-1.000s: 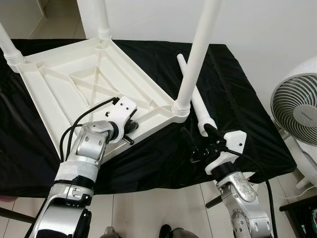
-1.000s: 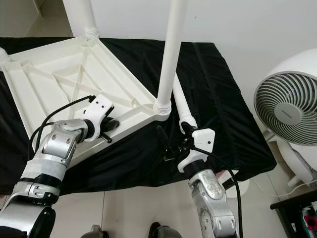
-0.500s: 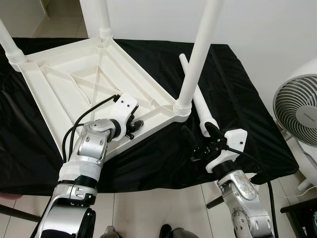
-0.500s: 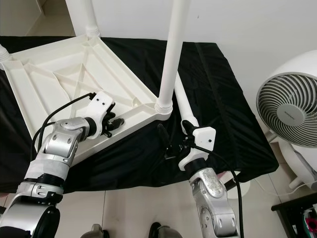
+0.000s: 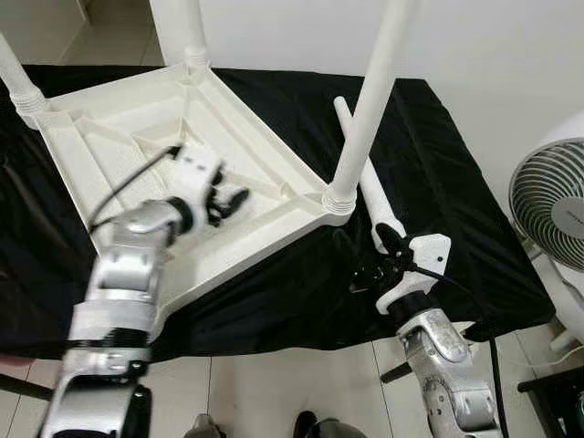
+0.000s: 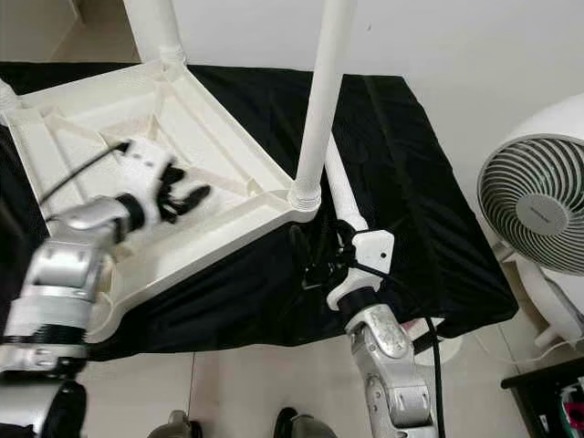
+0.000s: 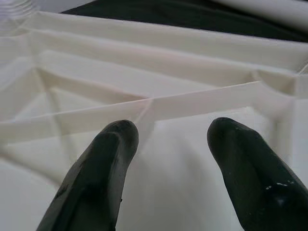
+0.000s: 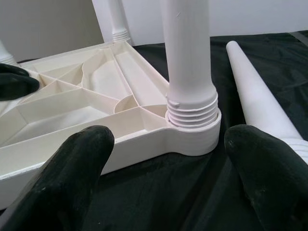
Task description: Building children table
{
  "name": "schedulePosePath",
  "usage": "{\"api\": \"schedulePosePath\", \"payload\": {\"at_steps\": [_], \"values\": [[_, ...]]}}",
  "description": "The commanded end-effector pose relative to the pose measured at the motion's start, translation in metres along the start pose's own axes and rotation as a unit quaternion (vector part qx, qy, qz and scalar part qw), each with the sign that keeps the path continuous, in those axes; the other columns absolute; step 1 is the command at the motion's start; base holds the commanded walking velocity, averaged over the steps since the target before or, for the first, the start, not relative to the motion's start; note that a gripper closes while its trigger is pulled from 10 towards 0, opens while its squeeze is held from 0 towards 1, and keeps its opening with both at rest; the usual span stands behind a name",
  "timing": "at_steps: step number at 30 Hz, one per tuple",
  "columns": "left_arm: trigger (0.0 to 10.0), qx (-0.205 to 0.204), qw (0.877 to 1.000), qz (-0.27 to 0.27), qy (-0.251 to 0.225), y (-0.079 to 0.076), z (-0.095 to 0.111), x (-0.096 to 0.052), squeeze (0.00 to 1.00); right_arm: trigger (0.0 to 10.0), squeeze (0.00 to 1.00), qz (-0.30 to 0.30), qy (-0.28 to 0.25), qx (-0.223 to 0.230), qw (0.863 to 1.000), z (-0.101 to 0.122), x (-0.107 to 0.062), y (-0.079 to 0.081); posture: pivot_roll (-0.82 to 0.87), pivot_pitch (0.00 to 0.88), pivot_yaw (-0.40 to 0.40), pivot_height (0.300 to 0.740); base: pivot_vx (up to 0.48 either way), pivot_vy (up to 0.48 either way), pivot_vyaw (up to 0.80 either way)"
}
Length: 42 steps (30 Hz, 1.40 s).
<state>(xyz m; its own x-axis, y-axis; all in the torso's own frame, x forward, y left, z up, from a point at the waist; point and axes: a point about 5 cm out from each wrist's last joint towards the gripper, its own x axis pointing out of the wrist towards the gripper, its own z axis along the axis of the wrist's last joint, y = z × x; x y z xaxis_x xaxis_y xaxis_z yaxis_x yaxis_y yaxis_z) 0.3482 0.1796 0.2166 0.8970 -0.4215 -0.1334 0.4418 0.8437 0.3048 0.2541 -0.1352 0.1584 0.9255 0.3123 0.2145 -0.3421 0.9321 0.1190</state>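
A black cloth (image 5: 438,182) is covering the work surface, and the white tabletop (image 5: 119,164) is lying on it upside down, ribs facing up. Three legs are standing screwed into its corners, the nearest leg (image 5: 365,109) rising at the corner closest to the right arm. A loose leg (image 5: 365,187) is lying on the cloth just beside that corner. The left gripper (image 5: 228,203) is being held over the ribbed underside, fingers (image 7: 103,168) spread. The right gripper (image 6: 315,260) is being held near the corner, fingers (image 8: 72,173) spread wide, holding nothing.
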Motion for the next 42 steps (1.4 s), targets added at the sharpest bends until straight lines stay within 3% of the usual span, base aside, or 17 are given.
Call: {"api": "schedulePosePath", "payload": {"at_steps": [1, 5, 8, 11, 14, 23, 28, 29, 35, 38, 42], "values": [[10.0, 0.011, 1.000, 0.001, 0.016, 0.005, -0.008, -0.003, 0.00, 10.0, 0.00, -0.002, 0.004, -0.006, 1.000, -0.002, 0.000, -0.004, 0.13, 0.104, -0.051, 0.740, 0.000, 0.000, 0.00], [10.0, 0.068, 0.997, 0.022, 0.040, 0.024, -0.010, -0.011, 0.00, 10.0, 0.00, -0.001, 0.007, -0.009, 1.000, -0.003, 0.004, -0.005, 0.14, 0.094, -0.053, 0.740, 0.000, 0.000, 0.00], [10.0, 0.085, 0.995, 0.036, 0.048, 0.030, -0.011, -0.013, 0.00, 10.0, 0.00, -0.001, 0.010, -0.009, 1.000, -0.004, 0.006, -0.005, 0.14, 0.090, -0.054, 0.740, 0.000, 0.000, 0.00], [10.0, 0.128, 0.987, 0.061, 0.071, 0.039, -0.013, -0.016, 0.00, 10.0, 0.00, 0.001, 0.018, -0.013, 1.000, -0.006, 0.010, -0.003, 0.14, 0.083, -0.056, 0.740, 0.000, 0.000, 0.00], [10.0, 0.134, 0.986, 0.063, 0.074, 0.040, -0.014, -0.016, 0.00, 10.0, 0.00, 0.004, 0.019, -0.014, 1.000, -0.006, 0.011, -0.002, 0.14, 0.081, -0.056, 0.740, 0.000, 0.000, 0.00], [10.0, 0.224, 0.970, 0.023, 0.095, 0.027, -0.026, -0.014, 0.00, 10.0, 0.00, 0.014, 0.024, -0.017, 0.999, -0.009, 0.014, -0.001, 0.14, 0.060, -0.061, 0.740, 0.000, 0.000, 0.00], [10.0, 0.228, 0.969, 0.019, 0.097, 0.025, -0.029, -0.013, 0.00, 10.0, 0.00, 0.014, 0.023, -0.016, 1.000, -0.008, 0.015, -0.001, 0.14, 0.055, -0.062, 0.740, 0.000, 0.000, 0.00], [10.0, 0.211, 0.972, 0.027, 0.096, 0.027, -0.029, -0.012, 0.00, 10.0, 0.00, 0.015, 0.023, -0.016, 0.999, -0.008, 0.015, -0.001, 0.13, 0.052, -0.061, 0.740, 0.000, 0.000, 0.00], [10.0, 0.200, 0.974, 0.050, 0.096, 0.034, -0.029, -0.014, 0.00, 10.0, 0.00, 0.015, 0.023, -0.016, 0.999, -0.009, 0.015, -0.001, 0.13, 0.044, -0.062, 0.740, 0.000, 0.000, 0.00], [10.0, 0.209, 0.969, 0.075, 0.110, 0.044, -0.034, -0.018, 0.00, 10.0, 0.00, 0.014, 0.023, -0.016, 1.000, -0.010, 0.016, -0.001, 0.13, 0.043, -0.063, 0.740, 0.000, 0.000, 0.00], [10.0, 0.222, 0.965, 0.071, 0.122, 0.043, -0.041, -0.020, 0.00, 10.0, 0.00, 0.015, 0.026, -0.016, 0.999, -0.010, 0.019, -0.001, 0.14, 0.044, -0.068, 0.740, 0.000, 0.000, 0.00]]}}
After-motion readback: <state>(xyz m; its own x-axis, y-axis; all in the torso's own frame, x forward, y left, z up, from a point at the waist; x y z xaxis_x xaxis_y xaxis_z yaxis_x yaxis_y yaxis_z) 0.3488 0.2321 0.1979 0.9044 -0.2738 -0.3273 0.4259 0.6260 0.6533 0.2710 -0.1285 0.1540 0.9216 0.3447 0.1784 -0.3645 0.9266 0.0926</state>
